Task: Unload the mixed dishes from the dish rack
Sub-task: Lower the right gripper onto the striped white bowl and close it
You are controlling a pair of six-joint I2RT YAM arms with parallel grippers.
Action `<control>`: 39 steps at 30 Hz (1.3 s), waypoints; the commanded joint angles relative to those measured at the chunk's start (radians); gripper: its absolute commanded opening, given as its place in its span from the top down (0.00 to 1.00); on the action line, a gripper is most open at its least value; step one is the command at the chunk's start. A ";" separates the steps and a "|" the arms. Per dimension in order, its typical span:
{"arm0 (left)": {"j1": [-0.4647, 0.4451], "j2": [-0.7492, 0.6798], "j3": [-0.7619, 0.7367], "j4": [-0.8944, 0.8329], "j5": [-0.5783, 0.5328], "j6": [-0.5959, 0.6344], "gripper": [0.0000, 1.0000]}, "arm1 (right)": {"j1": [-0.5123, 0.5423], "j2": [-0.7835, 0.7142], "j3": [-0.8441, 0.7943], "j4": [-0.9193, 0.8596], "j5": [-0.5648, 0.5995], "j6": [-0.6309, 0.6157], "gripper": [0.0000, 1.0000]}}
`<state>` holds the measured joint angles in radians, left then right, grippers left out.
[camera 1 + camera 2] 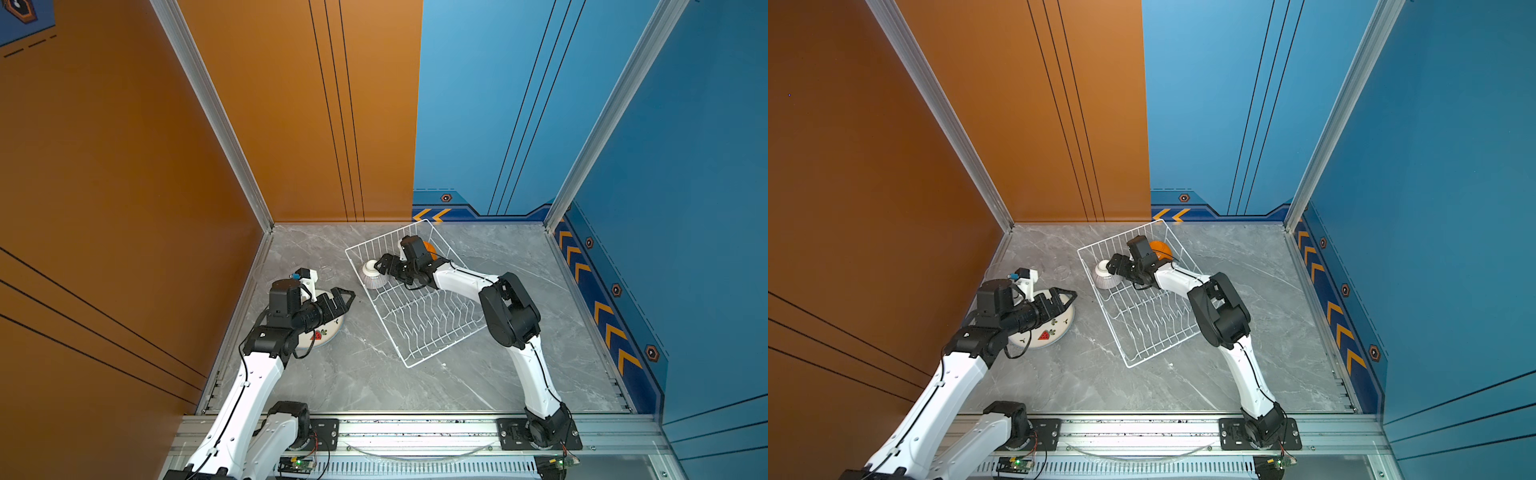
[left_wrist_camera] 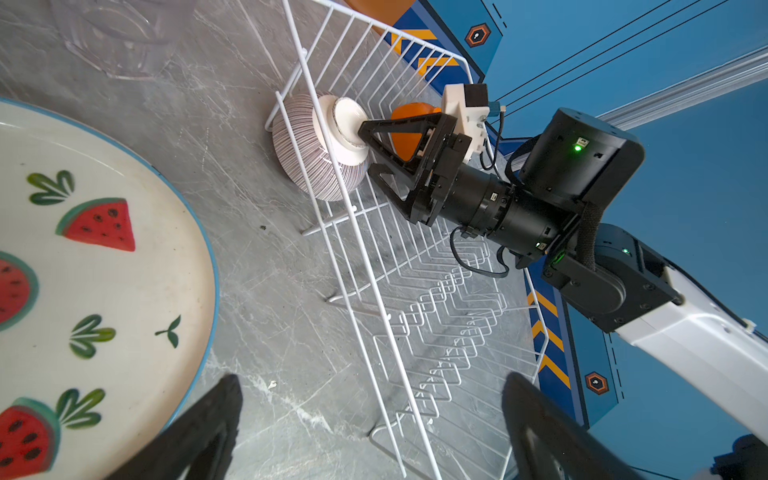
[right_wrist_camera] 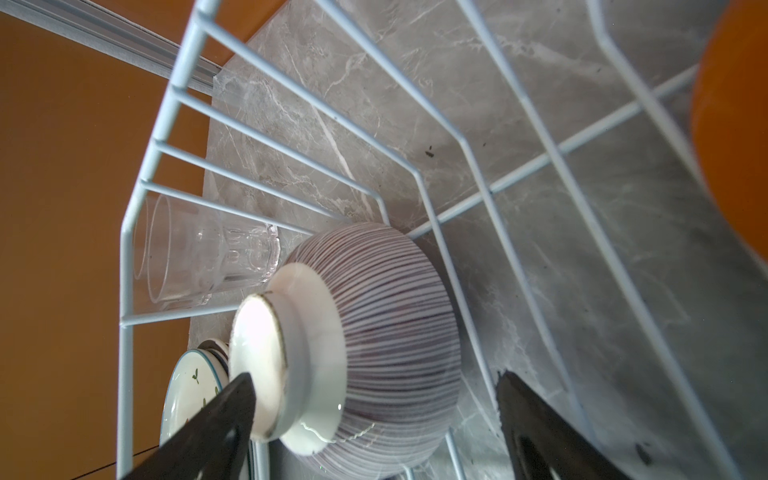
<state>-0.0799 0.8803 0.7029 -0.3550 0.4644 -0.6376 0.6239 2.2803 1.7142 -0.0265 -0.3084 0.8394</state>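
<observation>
While on its side, striped bowl at spread right end effector.

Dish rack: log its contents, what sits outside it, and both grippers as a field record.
rack: dish rack, plate prongs bare
in rack: striped bowl tipped in corner; orange bowl
outside rack: watermelon plate; clear glass
left gripper: open, empty, at plate's edge
right gripper: open, straddling striped bowl's foot

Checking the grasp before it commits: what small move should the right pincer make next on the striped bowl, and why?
Probably close the right pincer: its fingers stand open either side of the tipped striped bowl, one at the foot ring, so closing should grip it.
</observation>
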 commanded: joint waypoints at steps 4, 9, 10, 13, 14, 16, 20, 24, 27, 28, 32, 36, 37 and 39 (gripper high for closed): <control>-0.009 0.011 -0.007 0.028 -0.016 -0.004 0.02 | 0.019 0.038 0.046 0.006 -0.098 0.016 0.13; -0.009 0.016 -0.005 0.029 -0.016 -0.003 0.02 | 0.026 0.052 0.076 -0.043 -0.117 -0.005 0.13; -0.009 0.018 -0.004 0.028 -0.016 -0.003 0.02 | 0.026 0.051 0.076 -0.060 -0.109 -0.006 0.14; -0.009 0.018 -0.002 0.028 -0.015 -0.004 0.02 | 0.028 0.051 0.077 -0.095 -0.070 -0.032 0.11; -0.010 0.019 -0.003 0.028 -0.016 -0.003 0.02 | 0.029 0.054 0.101 -0.091 -0.074 -0.031 0.10; -0.010 0.022 -0.002 0.028 -0.016 -0.003 0.02 | 0.028 0.076 0.122 -0.075 -0.101 -0.017 0.11; -0.011 0.025 0.003 0.028 -0.008 -0.003 0.02 | 0.030 0.102 0.144 -0.030 -0.128 0.005 0.12; -0.010 0.022 0.000 0.028 -0.004 -0.005 0.02 | 0.031 0.088 0.143 -0.009 -0.127 0.007 0.16; -0.011 0.022 -0.003 0.028 -0.002 -0.006 0.02 | 0.030 0.078 0.143 -0.014 -0.124 -0.001 0.21; -0.011 0.022 -0.003 0.029 -0.004 -0.007 0.02 | 0.031 0.075 0.144 -0.019 -0.123 -0.004 0.24; -0.012 0.029 -0.003 0.028 -0.004 -0.007 0.02 | 0.032 0.061 0.137 -0.029 -0.123 -0.015 0.30; -0.012 0.029 -0.003 0.028 -0.003 -0.007 0.02 | 0.030 0.046 0.129 -0.029 -0.120 -0.017 0.33; -0.012 0.030 -0.002 0.028 -0.002 -0.007 0.02 | 0.031 0.042 0.128 -0.029 -0.120 -0.016 0.34; -0.012 0.025 -0.005 0.028 -0.002 -0.007 0.02 | 0.029 0.031 0.124 -0.028 -0.116 -0.019 0.38</control>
<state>-0.0864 0.9092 0.7029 -0.3470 0.4644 -0.6384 0.6407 2.3657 1.8347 -0.0605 -0.4007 0.8349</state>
